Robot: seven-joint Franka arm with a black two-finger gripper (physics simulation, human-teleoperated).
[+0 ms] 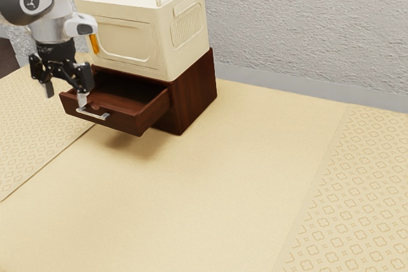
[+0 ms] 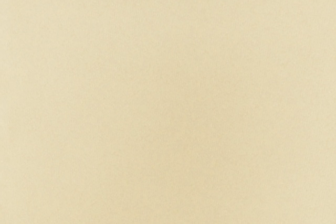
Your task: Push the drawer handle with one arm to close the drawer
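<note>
In the exterior view, the gripper is hanging with its fingers spread, one tip standing close by the handle of the drawer, which is jutting from its cabinet, presumably preparing an inward push.

In the exterior view, looks obliquely down from beside the arm, well back from the drawer, across the cream tabletop to the textured wall. In the wrist view, faces down from the hand, much closer. Shares plain cream tabletop between both; exact patch unclear.
</note>
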